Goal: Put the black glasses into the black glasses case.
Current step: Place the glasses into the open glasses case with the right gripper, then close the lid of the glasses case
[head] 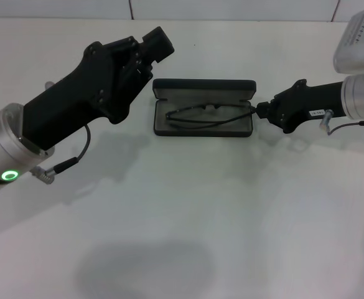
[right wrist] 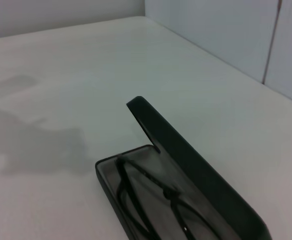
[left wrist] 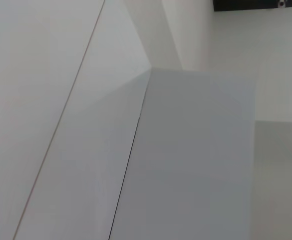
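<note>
The right pincer point(head: 257, 111) sits at the right end of the black glasses case point(head: 205, 107), right of centre in the head view, its black tip against the case's end where the glasses' frame reaches. It looks narrow there, but whether its tips are pinching the frame or merely touching it is too small to tell. The right arm runs off the right edge of the frame.

The left pincer point(head: 155, 43) hangs in the upper left of the head view, above and left of the case and apart from it, holding nothing. It is seen from the side, nearly closed.

The case lies open on the white worktop point(head: 231, 212), a little above the middle of the frame, lid raised at the far side. The black glasses point(head: 208, 115) lie inside the tray on the grey lining, thin frame stretched along its length, one end reaching the right rim by the pincer.

The right wrist view shows the case point(right wrist: 185, 155) cut off at the lower edge of the frame, lid tilted up, with the glasses point(right wrist: 150, 192) as dark curved lines in the tray; lenses are hard to make out. The left wrist view shows mostly pale walls and panels.
</note>
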You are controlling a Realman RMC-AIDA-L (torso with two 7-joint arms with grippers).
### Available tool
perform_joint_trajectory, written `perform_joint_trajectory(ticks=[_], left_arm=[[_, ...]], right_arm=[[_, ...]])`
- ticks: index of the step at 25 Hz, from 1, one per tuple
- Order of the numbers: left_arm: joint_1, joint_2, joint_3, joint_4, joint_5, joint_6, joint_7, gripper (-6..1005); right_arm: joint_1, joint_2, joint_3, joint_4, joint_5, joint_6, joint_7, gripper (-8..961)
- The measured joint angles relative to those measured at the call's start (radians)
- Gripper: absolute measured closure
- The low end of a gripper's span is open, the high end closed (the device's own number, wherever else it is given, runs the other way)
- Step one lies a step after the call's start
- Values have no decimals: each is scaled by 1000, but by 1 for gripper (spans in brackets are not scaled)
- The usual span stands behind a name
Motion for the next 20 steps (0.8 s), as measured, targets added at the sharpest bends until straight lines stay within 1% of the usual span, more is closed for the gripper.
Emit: perform_joint_trajectory(ticks=[6, 11, 15, 20], left_arm=[[1, -1, 0, 0, 0, -5, 0, 947], [8, -2, 0, 0, -1, -6, 0, 947], [10, -2, 0, 0, -2, -6, 0, 947], [-2, -1, 0, 1, -2, -6, -2, 947]], right_arm=[[28, 0, 0, 26, 1, -9, -3, 841], [21, 2, 0, 20, 1, -11, 8, 838], [-20, 4, -3, -27, 2, -18, 56, 836], [-111, 5, -18, -136, 56, -82, 85, 833]])
